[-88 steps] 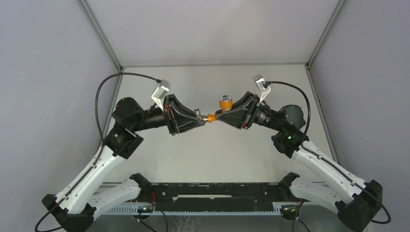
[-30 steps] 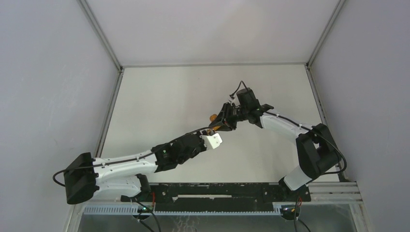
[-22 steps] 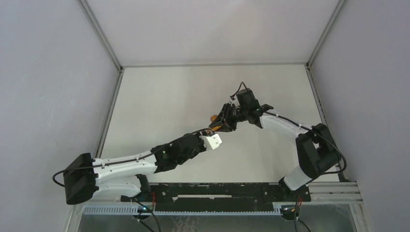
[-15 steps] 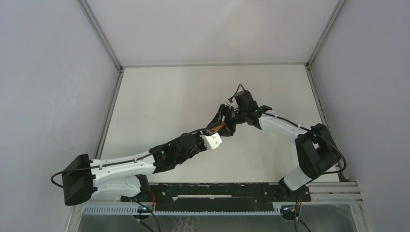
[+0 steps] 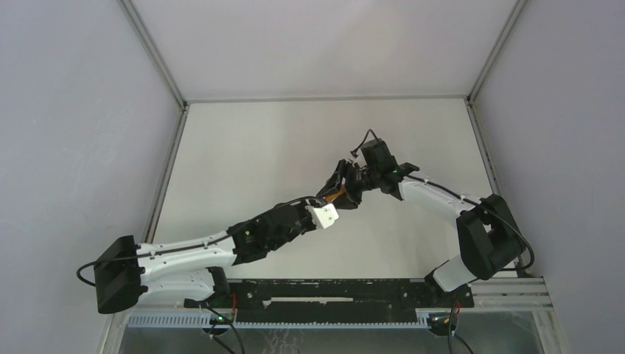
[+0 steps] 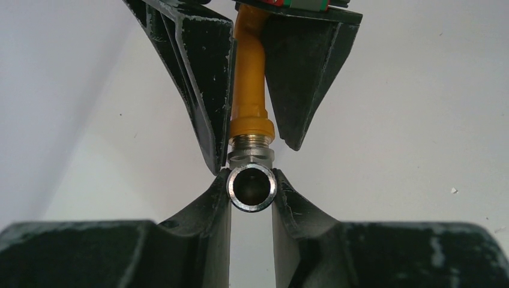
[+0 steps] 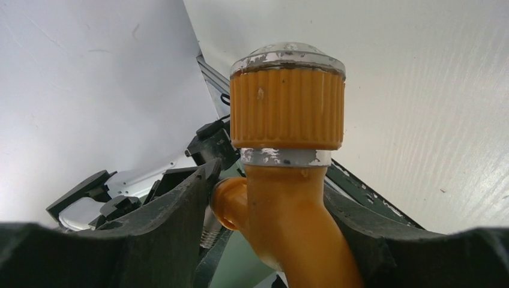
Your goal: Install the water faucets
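Plainly, the whole matter hangs on one line in the air above the middle of the counter, where the two arms meet nose to nose. The left end effector is nearly closed and pinches the grey fitting across its round mouth, one finger on each side, so the open bore looks straight back at the left wrist camera. From the fitting the orange tap runs directly away from the left end effector, its long axis in line with the left arm's reach and pointing into the right end effector. A short band of silver thread shows between the tap's orange collar and the fitting, so the two seem joined, though not screwed fully home (that is a reading of the gap, not a certainty).

The right end effector stands well apart and merely flanks the tap. In the left wrist view a sliver of counter shows between the collar and one finger, while the other finger lies just beside the stem or touching it; I cannot tell which. In the right wrist view the ribbed knob, with its worn silvery cap, rises upright past the fingertips.

So the left arm alone carries the piece. Any fresh grip or turn by the right arm has to close squarely on that shared axis. A skewed bite would likely lever the tap sideways against the left fingers' small hold on the fitting.
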Tool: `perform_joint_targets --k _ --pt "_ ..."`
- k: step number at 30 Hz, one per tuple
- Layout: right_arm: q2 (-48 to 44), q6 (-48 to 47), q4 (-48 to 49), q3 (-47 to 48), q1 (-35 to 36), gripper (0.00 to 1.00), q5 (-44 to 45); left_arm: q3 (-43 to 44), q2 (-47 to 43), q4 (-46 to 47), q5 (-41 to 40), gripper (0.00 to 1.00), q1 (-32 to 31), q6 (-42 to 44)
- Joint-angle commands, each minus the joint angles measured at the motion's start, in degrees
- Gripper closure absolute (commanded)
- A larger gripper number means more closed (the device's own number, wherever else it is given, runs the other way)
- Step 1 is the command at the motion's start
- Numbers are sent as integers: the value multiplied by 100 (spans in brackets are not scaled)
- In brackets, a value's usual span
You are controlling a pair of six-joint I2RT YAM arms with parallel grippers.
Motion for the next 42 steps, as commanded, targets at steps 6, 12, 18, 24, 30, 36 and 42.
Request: perform_joint_targets --k 6,12,18,24,30,36,42 --pt "-445 16 308 -160 -81 33 -58 -165 -309 440 226 100 108 -209" --pt "-742 -112 265 -192 -101 26 -17 -262 -401 426 509 100 314 -517" --pt "-1238 -470 -85 -187 -210 22 74 -301 -549 303 786 100 553 -831" --pt "-2155 -1218 -388 -166 -615 23 -55 -292 -1009 76 1342 100 998 -1346" --pt "-3203 -2721 61 -361 -854 26 344 108 -1569 -612 2738 100 1739 -2186" --pt "-4337 -3037 2628 -1725 -918 21 -56 715 -2032 -1395 4409 100 2595 -3126" --pt "-3619 -2586 3034 -1392 -1160 15 -1005 1224 -2210 -1661 5367 100 2903 -3730"
